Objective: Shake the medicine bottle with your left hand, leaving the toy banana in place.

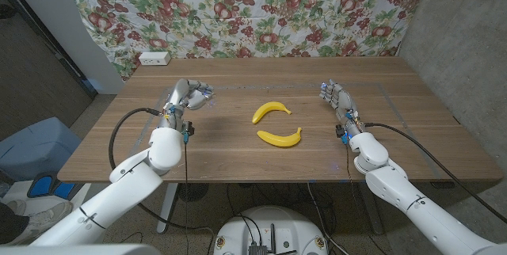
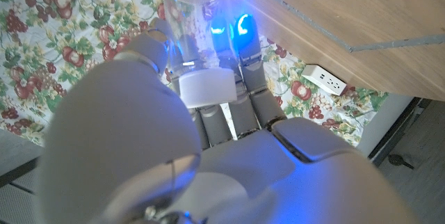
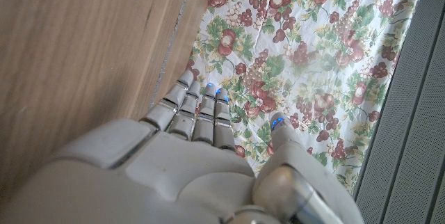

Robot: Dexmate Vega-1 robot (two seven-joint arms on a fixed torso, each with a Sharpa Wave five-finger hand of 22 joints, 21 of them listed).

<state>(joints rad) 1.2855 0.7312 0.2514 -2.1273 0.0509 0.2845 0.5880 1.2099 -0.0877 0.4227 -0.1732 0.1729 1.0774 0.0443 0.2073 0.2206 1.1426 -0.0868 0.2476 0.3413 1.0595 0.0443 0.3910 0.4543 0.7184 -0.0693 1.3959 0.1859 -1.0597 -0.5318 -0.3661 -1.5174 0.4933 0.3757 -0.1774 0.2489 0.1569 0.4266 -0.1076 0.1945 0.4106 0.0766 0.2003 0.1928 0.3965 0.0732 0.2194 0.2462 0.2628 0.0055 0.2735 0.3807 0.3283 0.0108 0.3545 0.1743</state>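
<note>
**Q:** So where's the medicine bottle [image 2: 189, 15] at, and what can be seen inside it?

**A:** It's gripped in the left hand [image 1: 188, 95], toward the desk's [image 1: 238, 160] left side, a bit nearer the far edge than the near one. In the left wrist view the fingers [image 2: 240, 33] are wrapped around a clear bottle with a white cap [image 2: 206, 86] end sitting close to the palm. Something whitish can be made out through the clear wall, but whether it's pills or just glare can't be told. Whether the bottle is touching the desk can't be told either.

**Q:** And the bananas?

**A:** Two yellow toy bananas are seen near the middle of the desk. One toy banana [image 1: 270, 110] is curved open side down, and the second banana [image 1: 280, 137] is laid just nearer the near edge, curved the other way. They're close together but not touching, and both are well apart from either hand.

**Q:** Right hand?

**A:** The right hand [image 1: 336, 98] is held at the desk's right side, nothing in it, fingers [image 3: 198, 106] stretched out fairly straight and side by side, thumb set a little apart. A floral cloth [image 1: 261, 9] is hung behind the far edge, with a white power strip [image 1: 154, 58] at the far left corner.
</note>
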